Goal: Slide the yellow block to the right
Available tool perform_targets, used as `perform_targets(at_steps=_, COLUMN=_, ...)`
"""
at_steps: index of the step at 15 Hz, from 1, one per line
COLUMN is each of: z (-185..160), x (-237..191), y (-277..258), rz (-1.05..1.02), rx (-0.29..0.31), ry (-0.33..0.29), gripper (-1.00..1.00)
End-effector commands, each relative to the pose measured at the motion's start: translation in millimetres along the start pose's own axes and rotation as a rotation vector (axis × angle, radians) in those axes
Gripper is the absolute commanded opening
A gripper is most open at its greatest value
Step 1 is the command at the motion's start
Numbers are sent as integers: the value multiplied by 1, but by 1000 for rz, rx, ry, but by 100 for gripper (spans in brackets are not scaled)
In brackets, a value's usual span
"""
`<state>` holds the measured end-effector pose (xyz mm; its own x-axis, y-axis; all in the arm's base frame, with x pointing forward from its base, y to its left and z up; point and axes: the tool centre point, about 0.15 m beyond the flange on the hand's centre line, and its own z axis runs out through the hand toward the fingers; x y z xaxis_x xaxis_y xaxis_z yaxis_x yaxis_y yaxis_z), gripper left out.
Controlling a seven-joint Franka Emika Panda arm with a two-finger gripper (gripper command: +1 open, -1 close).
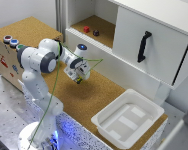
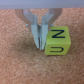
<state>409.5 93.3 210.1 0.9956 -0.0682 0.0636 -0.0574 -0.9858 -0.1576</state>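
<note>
The yellow block [image 2: 57, 41] is a small bright-yellow cube with dark letters on its faces, resting on the cork tabletop. In the wrist view my gripper [image 2: 39, 46] is shut and empty. Its two fingers [image 2: 35, 35] are pressed together and stand right against one side of the block. In the exterior view the gripper [image 1: 79, 79] is low over the cork surface [image 1: 101, 92] near the middle of the table, and it hides most of the block.
A small red block [image 1: 86, 29] and a small dark round piece [image 1: 96, 33] sit on the open shelf. A white cabinet door with a black handle [image 1: 144, 46] is at the exterior view's right. A white tray [image 1: 126, 117] stands on the table's near right.
</note>
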Motion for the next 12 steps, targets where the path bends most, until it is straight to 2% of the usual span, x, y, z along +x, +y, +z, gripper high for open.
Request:
perform_targets(at_steps=1, z=-7, x=-5, y=28, rz=-20, rx=-13, ry=-7, gripper=-100)
perform_targets(at_steps=6, z=-6, x=-3, y=56, rz=2, rx=-14, ry=-2, gripper=-100)
perform_targets(at_steps=12, z=-13, x=-5, y=118, rz=53, rx=-28, ry=9, gripper=-100)
